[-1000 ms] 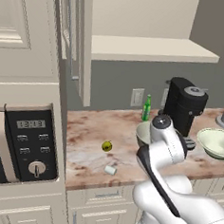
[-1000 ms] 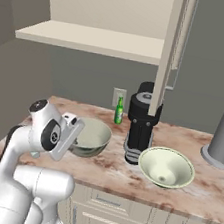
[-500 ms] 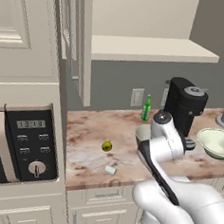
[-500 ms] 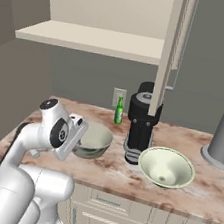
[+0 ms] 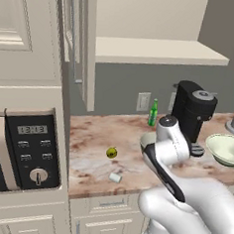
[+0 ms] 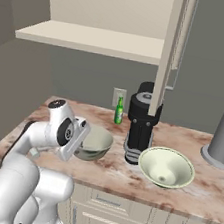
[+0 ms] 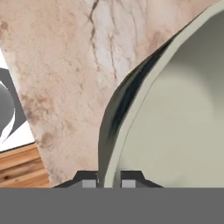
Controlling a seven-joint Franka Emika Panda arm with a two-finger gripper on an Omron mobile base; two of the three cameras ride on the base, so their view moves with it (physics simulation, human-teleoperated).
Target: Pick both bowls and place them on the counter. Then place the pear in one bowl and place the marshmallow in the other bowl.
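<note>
Hand view has the pincer [image 7: 109, 180] set astride the rim of the deep grey-green bowl [image 7: 175, 113], one tip outside the wall and one inside, jaws narrow on that edge; whether they actually pinch it I cannot tell. The bowl sits upright on the counter [image 7: 65, 65], mouth up, with no real long axis since it is round.

Compared with a second ago, the hand has slid a little along the counter toward the coffee machine [image 6: 141, 123], and the grey-green bowl [image 6: 93, 143] seems to have shifted a little with it, still just left of that machine, so this looks like the end of the setting-down rather than a carry. The wider cream-green bowl [image 6: 166, 167] rests upright on the counter to the machine's right. By my reading both bowls are now down, and the next call is to let go and back off the rim.

In the left base view the pear [image 5: 111, 152] lies on open counter [image 5: 92, 137] left of the arm, dark spot facing the camera, and the marshmallow [image 5: 114, 177] lies on its side nearer the front edge, its long axis running roughly along the counter. A green bottle [image 5: 153, 113] stands by the wall.
</note>
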